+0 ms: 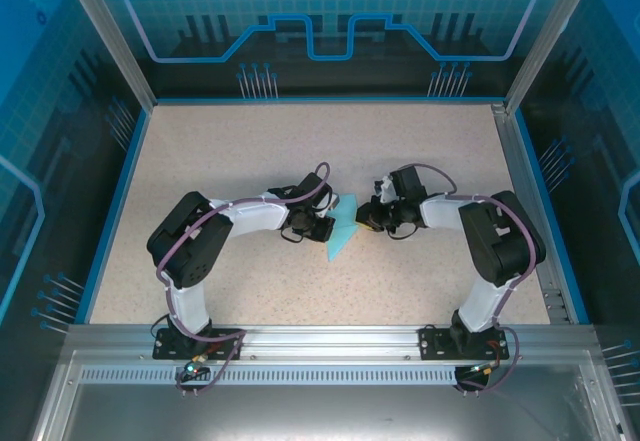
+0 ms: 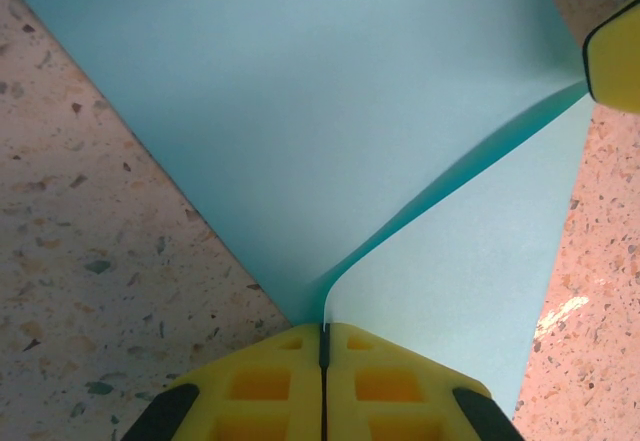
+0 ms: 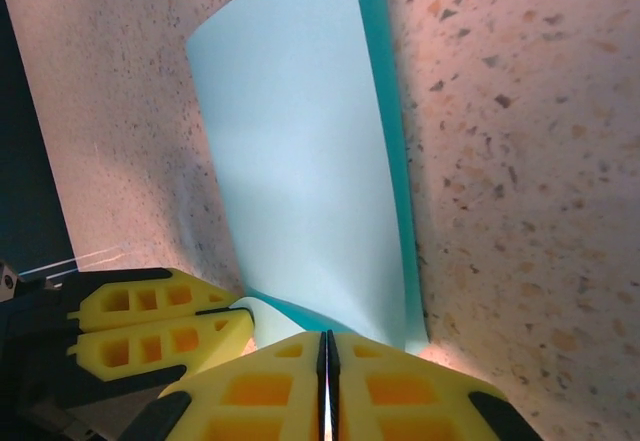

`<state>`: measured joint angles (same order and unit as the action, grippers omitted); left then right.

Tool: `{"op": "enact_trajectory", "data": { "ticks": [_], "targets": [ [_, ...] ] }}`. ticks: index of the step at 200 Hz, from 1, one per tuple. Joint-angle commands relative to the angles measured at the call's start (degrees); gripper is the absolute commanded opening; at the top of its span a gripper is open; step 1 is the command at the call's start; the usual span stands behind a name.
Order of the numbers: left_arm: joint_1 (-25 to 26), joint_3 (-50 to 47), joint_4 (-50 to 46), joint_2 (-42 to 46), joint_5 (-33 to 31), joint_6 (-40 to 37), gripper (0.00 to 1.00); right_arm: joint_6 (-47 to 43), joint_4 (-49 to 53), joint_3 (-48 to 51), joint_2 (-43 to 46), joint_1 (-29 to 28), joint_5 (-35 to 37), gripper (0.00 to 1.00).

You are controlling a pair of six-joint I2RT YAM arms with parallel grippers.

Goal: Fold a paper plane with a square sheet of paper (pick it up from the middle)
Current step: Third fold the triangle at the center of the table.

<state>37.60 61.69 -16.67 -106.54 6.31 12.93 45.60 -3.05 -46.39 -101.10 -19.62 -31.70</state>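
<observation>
Looking down from above, I see the sheet of paper (image 1: pixel 340 233) lying mid-table (image 1: pixel 420 151) between my two arms, partly folded over with one flap lifted. My left gripper (image 2: pixel 322 331) is clamped on its near point, and my right gripper (image 3: pixel 327 337) pinches the opposite end, fingers slightly apart.

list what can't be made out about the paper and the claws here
Top view: the paper is too small to count its folds or see where it is gripped.
Left wrist view: the frame's top edge cuts off the paper; the left claw hides the pinched corner.
Right wrist view: the right claw hides the paper's near edge, so how much it grips is unclear.
</observation>
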Motion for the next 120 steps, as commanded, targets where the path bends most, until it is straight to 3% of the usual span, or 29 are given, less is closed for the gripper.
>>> {"op": "enact_trajectory", "data": {
  "ticks": [1,54,120],
  "targets": [
    [0.16,-0.17,-2.13,-2.62,0.81,-1.00,0.07,0.00,-0.31,-0.85,-2.31,0.19,-2.13,0.11],
    [0.19,-0.25,-2.57,-2.25,0.64,-1.33,0.07,-0.70,1.42,-0.73,-5.62,0.19,1.80,0.11],
    [0.17,-0.39,-2.35,-2.46,0.81,-1.24,0.07,-3.05,8.80,-3.68,3.57,-0.90,2.73,0.13]
  ]
}}
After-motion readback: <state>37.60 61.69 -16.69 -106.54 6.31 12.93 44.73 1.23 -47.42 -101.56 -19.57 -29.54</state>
